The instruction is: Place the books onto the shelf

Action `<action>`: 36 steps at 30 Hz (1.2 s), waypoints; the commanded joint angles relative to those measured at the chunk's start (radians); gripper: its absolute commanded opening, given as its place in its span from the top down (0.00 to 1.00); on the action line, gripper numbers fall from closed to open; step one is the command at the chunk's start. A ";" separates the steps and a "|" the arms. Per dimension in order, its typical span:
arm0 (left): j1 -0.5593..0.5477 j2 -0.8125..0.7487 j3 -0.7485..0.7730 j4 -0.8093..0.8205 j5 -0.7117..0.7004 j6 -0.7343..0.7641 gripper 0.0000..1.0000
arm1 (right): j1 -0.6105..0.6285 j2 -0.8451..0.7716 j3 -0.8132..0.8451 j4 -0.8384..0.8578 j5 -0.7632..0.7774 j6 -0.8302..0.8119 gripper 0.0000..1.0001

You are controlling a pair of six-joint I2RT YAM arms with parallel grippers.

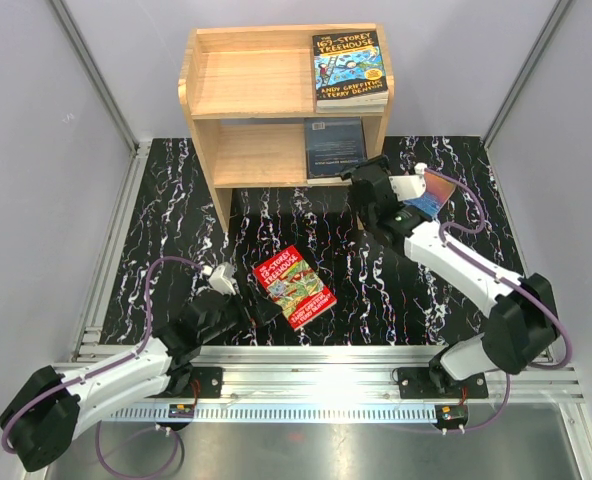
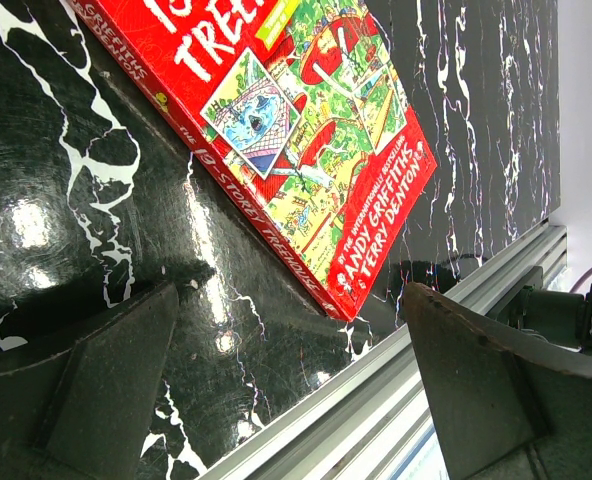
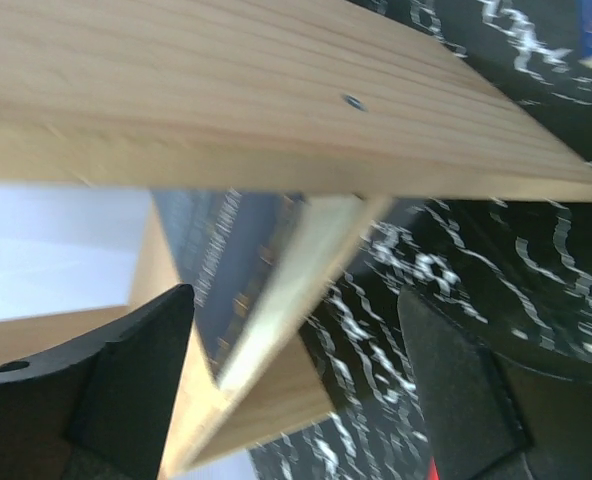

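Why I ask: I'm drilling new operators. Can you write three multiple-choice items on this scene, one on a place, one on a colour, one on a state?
1. Where does the dark blue book lie?
A. on the top tier of the shelf
B. on its lower tier, at the right
C. on the table

2. What colour is the cover of the paperback lying before the left gripper?
A. purple
B. yellow
C. red

3. How do the left gripper's jaws stand?
A. open, holding nothing
B. shut on a book
C. shut on nothing

Answers: B, it sits under the top board. C, the cover is red in both views. A, the wrist view shows them wide apart.
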State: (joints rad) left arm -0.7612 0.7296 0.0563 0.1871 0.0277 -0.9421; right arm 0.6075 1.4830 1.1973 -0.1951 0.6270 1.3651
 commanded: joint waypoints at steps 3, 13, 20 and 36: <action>-0.003 0.017 -0.032 0.026 0.005 0.006 0.01 | 0.050 -0.141 -0.077 -0.128 -0.010 -0.037 0.08; -0.003 0.157 0.074 0.011 -0.025 -0.011 0.01 | 0.075 -0.369 -0.474 -0.032 -0.277 -0.297 0.08; -0.006 0.399 0.187 0.029 -0.050 -0.035 0.01 | 0.078 -0.224 -0.685 0.296 -0.614 -0.399 0.08; -0.050 0.666 0.346 -0.009 -0.078 -0.099 0.01 | 0.166 0.125 -0.693 0.655 -0.785 -0.377 0.19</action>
State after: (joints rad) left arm -0.7914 1.3121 0.4038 0.2436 -0.0669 -1.0218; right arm 0.7033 1.5612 0.5179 0.4541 -0.0761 0.9783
